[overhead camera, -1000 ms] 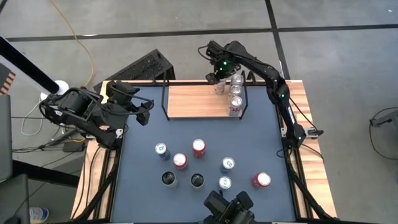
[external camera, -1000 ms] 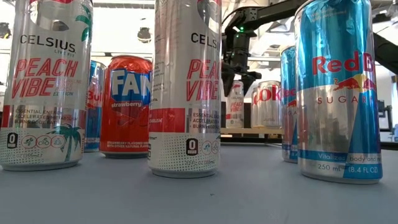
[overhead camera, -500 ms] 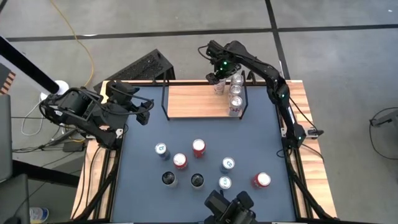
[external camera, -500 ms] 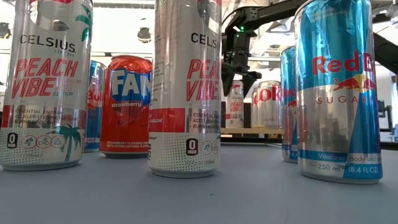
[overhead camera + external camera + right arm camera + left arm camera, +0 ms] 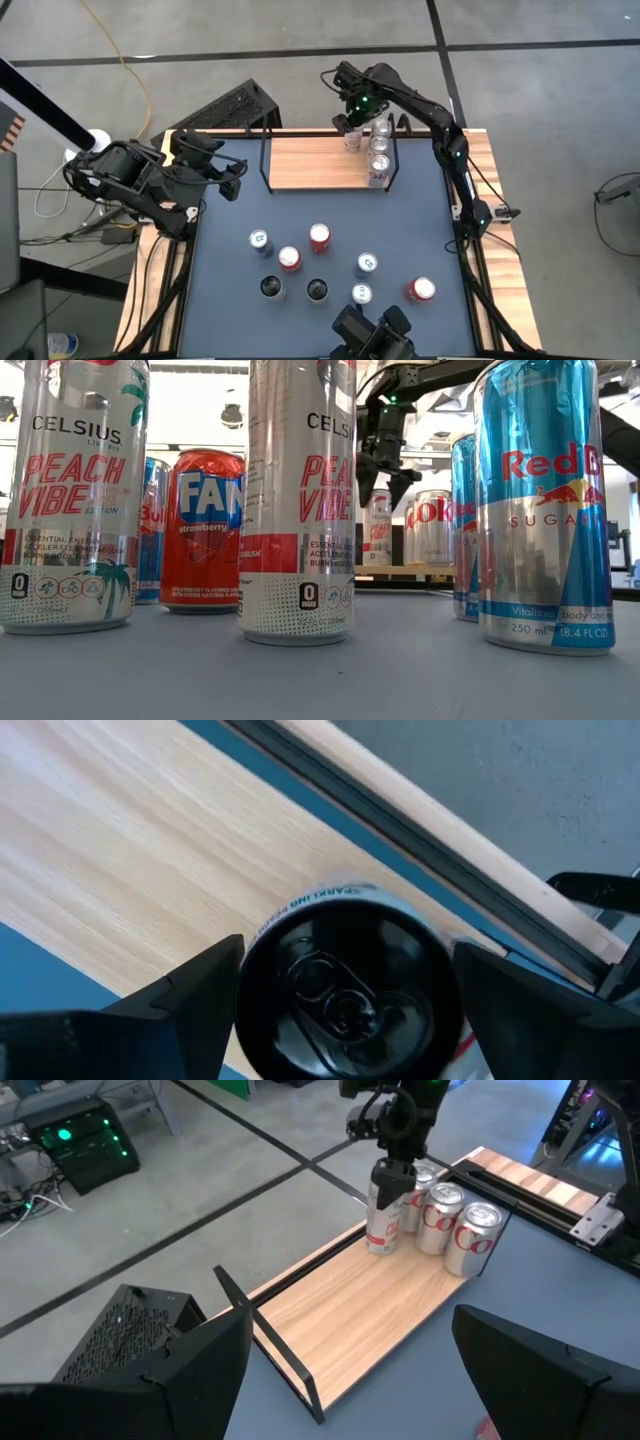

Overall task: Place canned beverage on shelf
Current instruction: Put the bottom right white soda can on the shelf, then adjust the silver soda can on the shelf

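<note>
— Risen since a second ago? Right gripper [image 5: 387,478]?
— Lifted, jaws spread, just above can [image 5: 383,1221] at shelf's [image 5: 310,165] back right corner.
— Left gripper [image 5: 232,180]?
— Parked, spread, over table's [image 5: 230,265] left edge.

Light-wood shelf [image 5: 318,163] w/ black wire frame; silver-red cans [image 5: 378,160] at its right end; dark grey table [image 5: 225,260], wood-edged.

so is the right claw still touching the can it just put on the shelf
Apart. In the low view the right claw hangs open over the can on the shelf, with its fingertips spread at about the height of the can's top.
</note>
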